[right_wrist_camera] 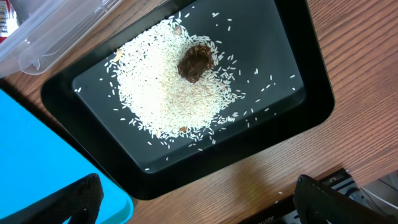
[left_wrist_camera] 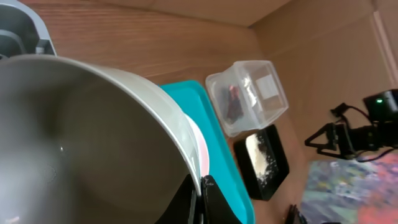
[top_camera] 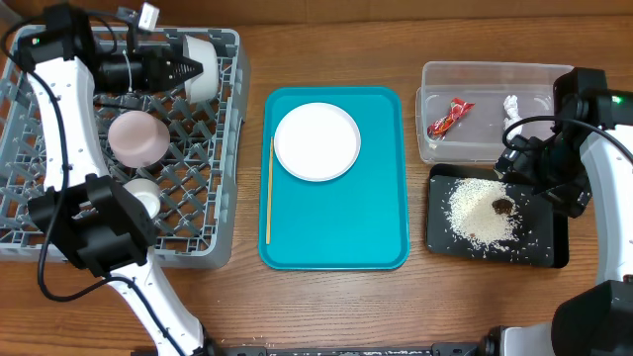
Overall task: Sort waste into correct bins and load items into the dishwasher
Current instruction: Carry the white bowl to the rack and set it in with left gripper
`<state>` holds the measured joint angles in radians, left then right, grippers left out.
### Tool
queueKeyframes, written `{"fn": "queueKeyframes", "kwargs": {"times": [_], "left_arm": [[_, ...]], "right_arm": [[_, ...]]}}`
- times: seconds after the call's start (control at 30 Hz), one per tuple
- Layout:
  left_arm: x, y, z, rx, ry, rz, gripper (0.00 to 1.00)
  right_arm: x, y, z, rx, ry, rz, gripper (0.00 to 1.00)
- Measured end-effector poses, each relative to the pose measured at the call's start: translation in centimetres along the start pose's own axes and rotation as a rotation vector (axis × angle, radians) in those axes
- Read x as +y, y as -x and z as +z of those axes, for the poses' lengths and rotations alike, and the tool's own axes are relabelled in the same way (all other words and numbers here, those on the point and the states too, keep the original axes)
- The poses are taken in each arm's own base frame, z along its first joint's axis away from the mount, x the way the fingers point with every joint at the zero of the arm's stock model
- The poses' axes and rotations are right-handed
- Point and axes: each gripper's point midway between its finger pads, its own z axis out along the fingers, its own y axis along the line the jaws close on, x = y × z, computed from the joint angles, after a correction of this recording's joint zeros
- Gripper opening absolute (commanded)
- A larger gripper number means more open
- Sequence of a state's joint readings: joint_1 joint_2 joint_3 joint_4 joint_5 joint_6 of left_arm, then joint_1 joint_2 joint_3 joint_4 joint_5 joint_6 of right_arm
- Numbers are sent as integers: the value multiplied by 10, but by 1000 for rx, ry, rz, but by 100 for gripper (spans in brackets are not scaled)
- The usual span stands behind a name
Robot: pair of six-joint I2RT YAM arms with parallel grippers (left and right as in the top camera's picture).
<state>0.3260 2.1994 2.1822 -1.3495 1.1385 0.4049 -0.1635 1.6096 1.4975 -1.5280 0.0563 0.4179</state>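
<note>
**Item: bowl** (top_camera: 203, 69), pale, held over the far corner of the grey dish rack (top_camera: 213, 213), above the grid and apart from the pink cup (top_camera: 138, 136) and the white cup (top_camera: 145, 198) already seated there.

**Hold:** left gripper (left_wrist_camera: 200, 190), jaws pinched on the bowl's rim, one inside the wall and one outside.

**Attitude:** tipped on edge. The mouth looks turned back toward the arm and the base toward the teal tray (top_camera: 376, 227). The rim plane is near upright, so the mouth-to-base axis runs across the rack, roughly level.

**Step in hand (my reading):** seating the bowl in the rack.

**Advice:**
- Lower it on edge so the rim drops between two rows of tines.
- Keep it off the pink cup.
- Let go only once the grid takes the weight, since a rim pinch lets a bowl swing.

**Other arm:** right gripper (right_wrist_camera: 196, 196), jaws spread wide and holding nothing, over the black tray (right_wrist_camera: 292, 118) of rice (right_wrist_camera: 168, 99).

**Waiting:** white plate (top_camera: 316, 141) and a chopstick (top_camera: 268, 188) on the teal tray. The stick lies along the tray's left edge, its long axis running near to far on the worktop (top_camera: 326, 307).
</note>
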Motion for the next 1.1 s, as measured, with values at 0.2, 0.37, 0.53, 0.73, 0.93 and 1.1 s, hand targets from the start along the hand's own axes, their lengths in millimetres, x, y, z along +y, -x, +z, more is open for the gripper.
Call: {"fn": "queueKeyframes", "kwargs": {"times": [0.2, 0.37, 0.53, 0.73, 0.93, 1.1], "left_arm": [[18, -10, 6, -28, -54, -1, 4], [34, -23, 9, -35, -63, -24, 4], [53, -30, -9, -70, -47, -75, 4], [73, -46, -31, -116, -47, -158, 11], [82, -55, -42, -116, -22, -206, 13], [90, -62, -49, -106, 16, -227, 68]], "right_arm": [[-1, -1, 0, 4, -2, 0, 100], [-1, -1, 0, 6, -3, 0, 100], [-1, -1, 0, 6, -4, 0, 100], [-1, -2, 0, 6, -3, -1, 100], [-1, -1, 0, 6, -3, -1, 100], [-1, -2, 0, 7, -4, 0, 100]]}}
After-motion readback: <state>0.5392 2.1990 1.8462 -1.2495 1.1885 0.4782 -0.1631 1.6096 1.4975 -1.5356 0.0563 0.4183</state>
